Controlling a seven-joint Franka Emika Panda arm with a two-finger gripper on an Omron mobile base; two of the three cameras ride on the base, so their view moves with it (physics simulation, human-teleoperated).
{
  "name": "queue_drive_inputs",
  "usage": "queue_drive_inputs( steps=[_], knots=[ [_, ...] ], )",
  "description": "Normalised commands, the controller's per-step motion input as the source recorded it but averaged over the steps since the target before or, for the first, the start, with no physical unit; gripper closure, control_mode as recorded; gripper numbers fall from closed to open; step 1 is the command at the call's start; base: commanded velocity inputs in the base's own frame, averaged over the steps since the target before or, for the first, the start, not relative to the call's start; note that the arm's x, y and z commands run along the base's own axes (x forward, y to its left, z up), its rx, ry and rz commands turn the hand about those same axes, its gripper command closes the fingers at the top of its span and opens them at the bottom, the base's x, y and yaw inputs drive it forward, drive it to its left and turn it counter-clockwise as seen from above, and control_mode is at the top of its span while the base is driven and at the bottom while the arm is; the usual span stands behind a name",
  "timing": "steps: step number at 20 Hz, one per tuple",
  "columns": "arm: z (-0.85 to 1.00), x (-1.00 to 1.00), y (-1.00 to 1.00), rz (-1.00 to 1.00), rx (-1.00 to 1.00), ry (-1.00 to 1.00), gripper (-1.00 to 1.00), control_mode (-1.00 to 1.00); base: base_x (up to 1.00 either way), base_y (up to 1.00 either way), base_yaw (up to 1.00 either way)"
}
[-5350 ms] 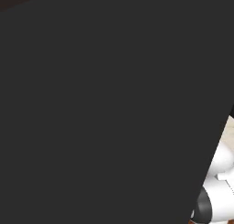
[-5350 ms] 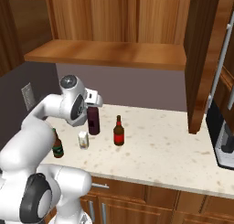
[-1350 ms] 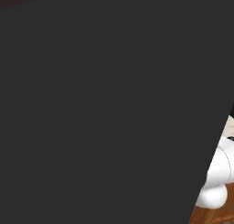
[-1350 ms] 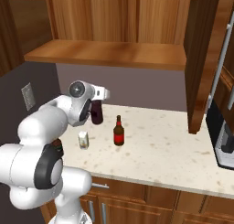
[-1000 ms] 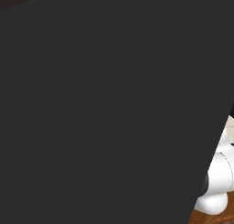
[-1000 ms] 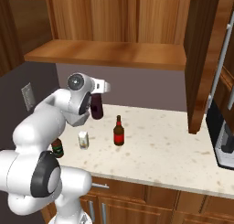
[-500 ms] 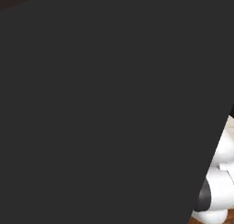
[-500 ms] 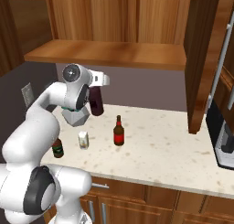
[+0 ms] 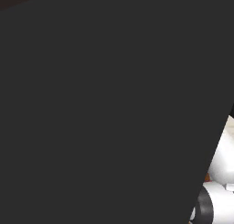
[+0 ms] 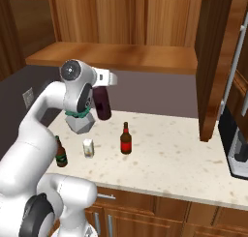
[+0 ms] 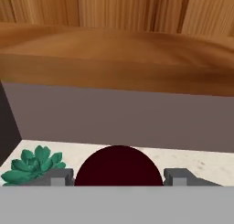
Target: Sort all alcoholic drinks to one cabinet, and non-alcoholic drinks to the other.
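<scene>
Left base view: a flat dark panel (image 9: 105, 104) blocks almost the whole frame, and what it is can't be told. Right base view: the robot's arm covers most of the potted plant (image 10: 80, 119); the gripper (image 10: 102, 93) fingers are lost behind the dark purple bottle (image 10: 102, 103). The white carton (image 10: 87, 147) is too small for its label to be read. Hand view: the purple bottle (image 11: 119, 166) is cut off below, and the plant (image 11: 33, 164) is partly hidden behind a finger (image 11: 57, 177).
</scene>
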Motion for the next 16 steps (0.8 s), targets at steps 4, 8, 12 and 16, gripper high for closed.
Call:
queue_drive_inputs(
  steps=[4,8,12,16],
  knots=[
    [0.46,-0.34,-0.13,-0.02,-0.01,-0.04,1.00,-1.00,0.00,0.00,0.00],
    [0.45,-0.36,-0.13,-0.02,-0.01,-0.07,1.00,-1.00,0.00,0.00,0.00],
    [0.44,-0.43,-0.17,-0.02,0.00,-0.08,1.00,-1.00,0.00,0.00,0.00],
    [0.45,-0.47,-0.17,-0.02,0.00,-0.08,1.00,-1.00,0.00,0.00,0.00]
  ],
)
